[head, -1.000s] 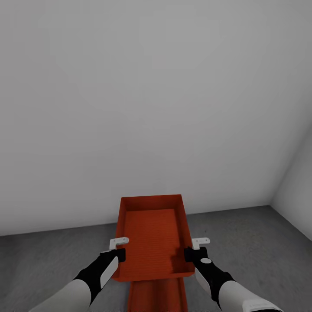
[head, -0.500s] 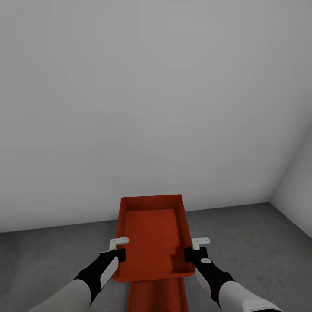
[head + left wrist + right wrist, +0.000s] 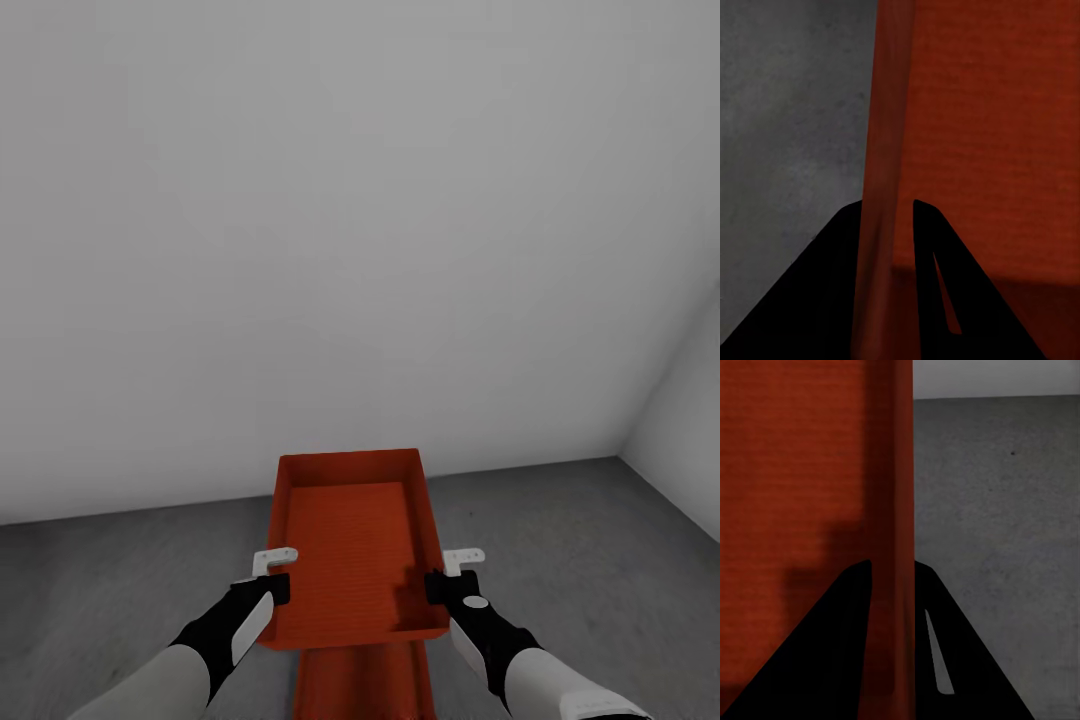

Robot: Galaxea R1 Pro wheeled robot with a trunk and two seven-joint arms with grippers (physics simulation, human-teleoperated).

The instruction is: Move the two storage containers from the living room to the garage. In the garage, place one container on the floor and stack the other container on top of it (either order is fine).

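From the head view, an orange-red storage container [image 3: 352, 545] is held out in front over the dark grey garage floor [image 3: 120, 570], the left gripper [image 3: 272, 568] and right gripper [image 3: 452, 568] each pinching one long side wall, with the second container [image 3: 365, 682] directly below it. In the left wrist view the fingers [image 3: 934, 262] straddle the thin wall, clamped on it. The right wrist view shows the same; the bin looks light and stiff, though thin walls could flex or slip, so mid-wall holds on both sides suit it.
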